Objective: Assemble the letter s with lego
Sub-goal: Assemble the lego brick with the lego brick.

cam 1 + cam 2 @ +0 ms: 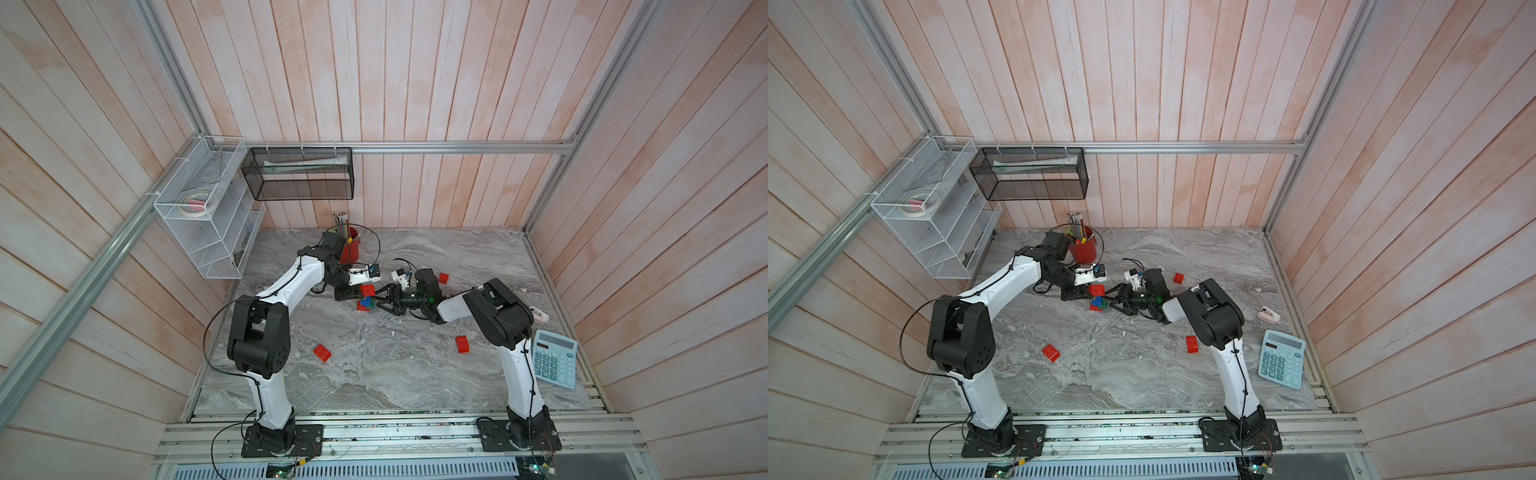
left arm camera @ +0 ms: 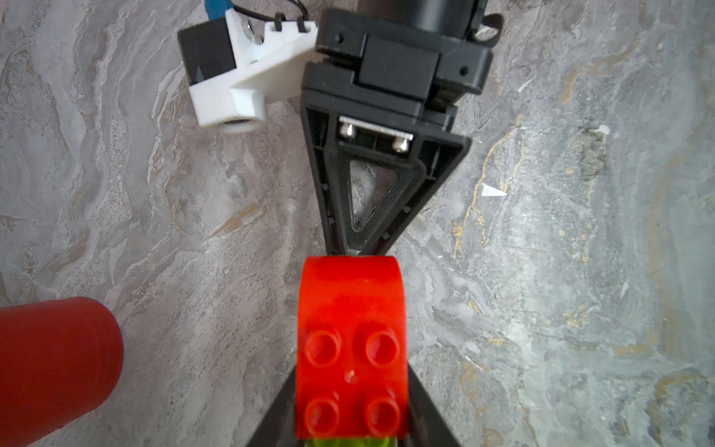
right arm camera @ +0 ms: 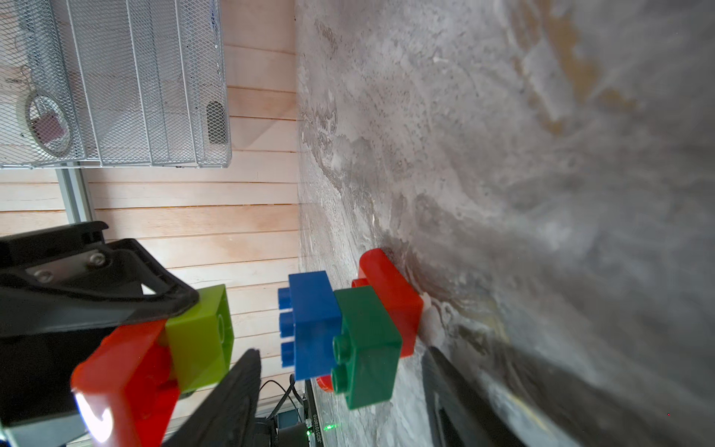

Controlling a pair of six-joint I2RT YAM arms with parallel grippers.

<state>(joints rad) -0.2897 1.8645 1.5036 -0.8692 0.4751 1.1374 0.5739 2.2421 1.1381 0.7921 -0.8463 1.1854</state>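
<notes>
My left gripper [image 1: 358,292] is shut on a red lego brick [image 2: 350,348] with a lime green brick [image 3: 201,336] stuck under it, held in the air. Just beside it, a small stack stands on the table: a blue brick [image 3: 309,325] on a dark green brick [image 3: 367,348] on a red brick [image 3: 390,294]. My right gripper [image 3: 340,350] is open and lies low, one finger on each side of that stack, with a gap on the blue side. Three loose red bricks [image 1: 322,353] [image 1: 462,344] [image 1: 443,278] lie apart on the marble.
A red pencil cup [image 1: 348,249] stands just behind the left arm's wrist. A light blue calculator [image 1: 555,358] and a small pink-white object [image 1: 539,314] lie at the right edge. A white wire rack [image 1: 208,208] and a black mesh basket [image 1: 299,174] hang on the walls.
</notes>
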